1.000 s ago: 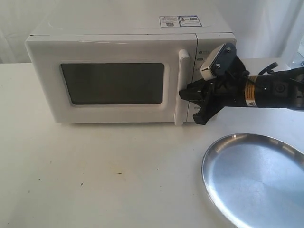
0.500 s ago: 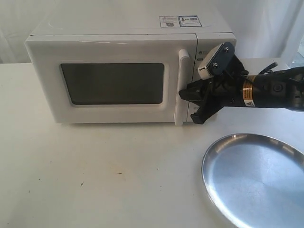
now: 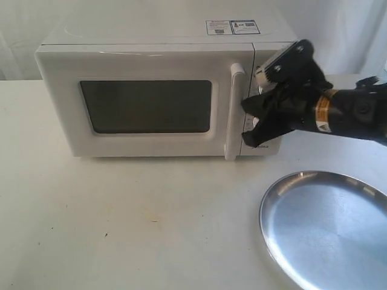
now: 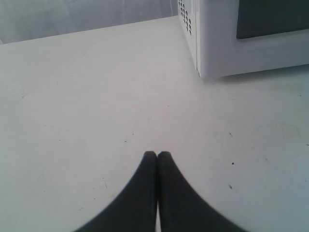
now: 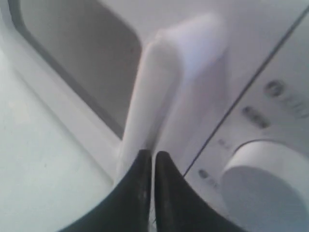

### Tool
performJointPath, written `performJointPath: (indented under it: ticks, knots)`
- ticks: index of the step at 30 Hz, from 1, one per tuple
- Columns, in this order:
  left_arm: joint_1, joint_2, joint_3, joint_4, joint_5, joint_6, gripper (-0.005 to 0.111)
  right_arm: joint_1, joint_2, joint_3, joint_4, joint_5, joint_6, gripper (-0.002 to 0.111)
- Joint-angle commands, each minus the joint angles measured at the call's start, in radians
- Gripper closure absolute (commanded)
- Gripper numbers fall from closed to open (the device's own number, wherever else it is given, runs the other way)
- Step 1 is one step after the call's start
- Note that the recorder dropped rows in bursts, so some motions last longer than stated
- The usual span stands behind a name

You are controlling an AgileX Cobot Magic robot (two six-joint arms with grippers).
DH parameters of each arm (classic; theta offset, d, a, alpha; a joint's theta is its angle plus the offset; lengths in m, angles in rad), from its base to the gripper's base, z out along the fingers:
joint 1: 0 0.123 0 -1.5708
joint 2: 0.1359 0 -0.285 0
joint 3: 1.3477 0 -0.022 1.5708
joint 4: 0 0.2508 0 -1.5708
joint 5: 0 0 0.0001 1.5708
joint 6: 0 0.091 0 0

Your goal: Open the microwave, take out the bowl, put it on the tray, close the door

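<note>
- Door (image 3: 148, 106) shut, flush with microwave (image 3: 151, 36) front; hinge probably on the side away from the handle.
- Handle (image 3: 234, 112): vertical white bar, rigid, smooth plastic, likely slippery. Best hooked or pinched mid-bar, pulled straight out, then swung.
- Right gripper (image 5: 153, 157): fingers pressed together, nothing between them. Tips about mid-height beside handle, on dial (image 5: 263, 188) side. Cannot tell whether hooked behind the bar.
- Latch resistance expected; whole unit may slide on table (image 3: 121, 217) if yanked.
- Bowl not in view, presumably inside behind the dark window. Ceramic, so stiff, breakable, slick glaze. Pinch across rim wall, lift level.
- Tray (image 3: 264, 208): front right on table, nothing on it, likely outside door swing.
- Left gripper (image 4: 157, 154): fingers together, holding nothing, over bare table near microwave's other front corner.
</note>
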Motion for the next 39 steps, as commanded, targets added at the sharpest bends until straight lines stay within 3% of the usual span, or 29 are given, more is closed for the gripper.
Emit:
performJointPath:
  ticks: [1,7,11,18,22,28,31,33,36,39]
  knots:
    - [-0.001,-0.002,-0.001,-0.004,-0.001,-0.006,0.107,-0.058,-0.117,0.071,0.044,-0.051,-0.018,0.108]
    - [-0.001,-0.002,-0.001,-0.004,-0.001,-0.006,0.107,-0.058,-0.170,0.178,-0.009,-0.068,0.068,0.108]
    - [-0.001,-0.002,-0.001,-0.004,-0.001,-0.006,0.107,-0.058,-0.162,0.260,0.040,-0.156,-0.085,0.108]
    - [-0.001,-0.002,-0.001,-0.004,-0.001,-0.006,0.107,-0.058,-0.096,0.346,0.478,-0.224,-0.392,0.108]
    - [-0.001,-0.002,-0.001,-0.004,-0.001,-0.006,0.107,-0.058,-0.030,0.364,0.676,-0.314,-0.434,0.108]
    - [-0.001,-0.002,-0.001,-0.004,-0.001,-0.006,0.107,-0.055,0.075,0.364,0.653,-0.468,-0.499,0.108]
    - [-0.001,-0.002,-0.001,-0.004,-0.001,-0.006,0.107,-0.055,0.118,0.344,0.538,-0.487,-0.553,0.108]
    - [-0.001,-0.002,-0.001,-0.004,-0.001,-0.006,0.107,-0.055,0.127,0.319,0.432,-0.494,-0.519,0.103]
    - [-0.001,-0.002,-0.001,-0.004,-0.001,-0.006,0.107,-0.055,0.129,0.287,0.336,-0.473,-0.490,0.086]
    - [-0.001,-0.002,-0.001,-0.004,-0.001,-0.006,0.107,-0.058,0.129,0.273,0.338,-0.433,-0.492,0.060]
